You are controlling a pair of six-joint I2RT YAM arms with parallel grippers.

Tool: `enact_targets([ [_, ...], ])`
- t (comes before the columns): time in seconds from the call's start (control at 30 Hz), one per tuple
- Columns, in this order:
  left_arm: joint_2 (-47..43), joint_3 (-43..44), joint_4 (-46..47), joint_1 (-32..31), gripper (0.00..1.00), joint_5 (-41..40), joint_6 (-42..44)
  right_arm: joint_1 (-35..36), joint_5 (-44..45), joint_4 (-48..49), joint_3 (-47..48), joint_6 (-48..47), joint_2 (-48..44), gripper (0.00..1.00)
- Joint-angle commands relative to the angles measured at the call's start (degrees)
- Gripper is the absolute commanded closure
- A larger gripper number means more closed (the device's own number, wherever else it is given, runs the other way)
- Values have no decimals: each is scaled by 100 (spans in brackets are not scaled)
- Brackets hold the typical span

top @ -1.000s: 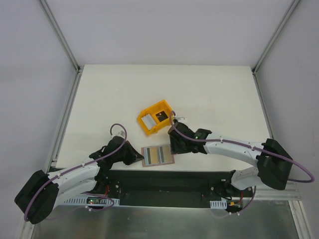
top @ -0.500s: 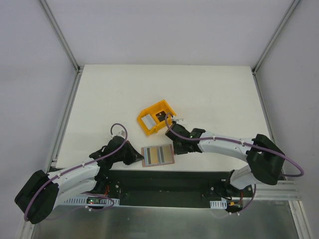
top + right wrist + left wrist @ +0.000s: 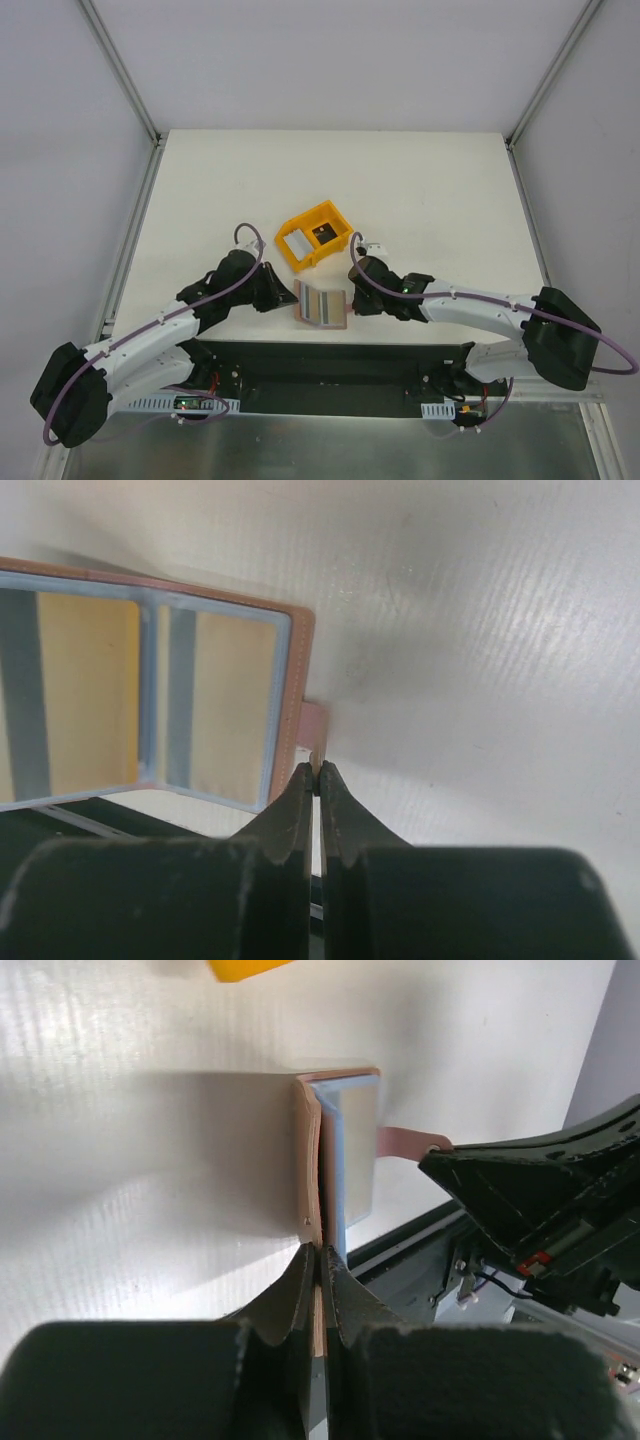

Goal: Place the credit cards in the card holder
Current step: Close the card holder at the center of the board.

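Card holder (image 3: 325,306) parked at near edge of table (image 3: 430,190), just shy of black base rail (image 3: 330,360); yellow bin (image 3: 300,258) close behind, open white surface further back and to both sides. Long axis roughly along that edge, half open, left flap (image 3: 306,1160) tilted up and pinched tight in left gripper (image 3: 320,1258), tab (image 3: 313,725) pinched tight in right gripper (image 3: 316,772). Pale flat piece (image 3: 296,243) in bin too small to identify; holder's left part cut off in right wrist view.

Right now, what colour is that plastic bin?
The bin is yellow, clearest from the top external view.
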Motion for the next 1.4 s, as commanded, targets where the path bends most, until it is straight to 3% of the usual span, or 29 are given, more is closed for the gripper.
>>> enact_targets([
  [0.0,216,486,-187,8,100,428,407,17,-176,791,-182,202,-341,99],
  [0.33,1411,1171,-178,-642,99,367,566,17,-502,1504,-507,369,-323,99],
  [0.5,2070,1549,-178,-871,93,419,592,8,-475,1583,-683,474,-429,99],
  [0.73,2949,2103,-82,-1074,72,770,522,8,-221,1583,-947,641,-789,99],
  [0.8,3099,2174,23,-1091,70,885,470,9,-194,1575,-973,641,-859,99],
  [0.93,3353,2244,235,-1118,54,1078,478,17,-203,1583,-1000,694,-860,99],
  [1.1,3723,2183,454,-1135,53,1175,347,17,-107,1583,-1044,764,-930,99],
  [1.37,3539,1735,621,-1161,58,613,215,17,-273,1583,-877,615,-957,98],
])
